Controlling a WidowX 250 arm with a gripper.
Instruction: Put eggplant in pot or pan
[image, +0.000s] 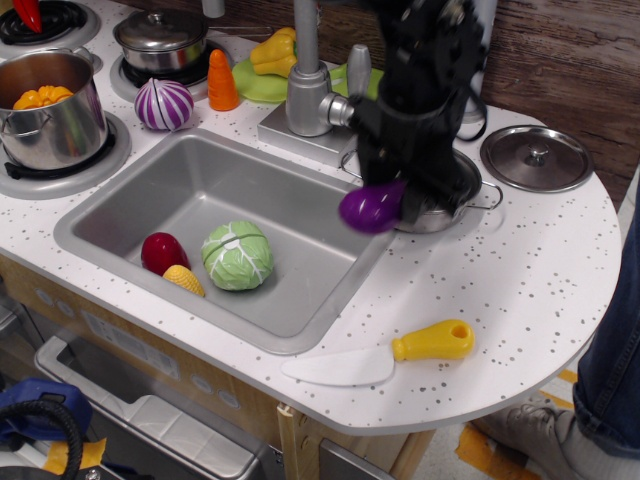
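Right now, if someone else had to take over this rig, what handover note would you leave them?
Gripper: shut on the eggplant, carrying it in the air.
Eggplant: lifted off the counter, hanging at the near-left rim of the small steel pan, which sits right of the sink.
Done: eggplant picked up and brought to the pan.
Left: move it fully over the pan, lower it, open the gripper and pull back.
Nearby: a loose lid lies right of the pan; a yellow-handled toy knife lies on the counter's front edge.
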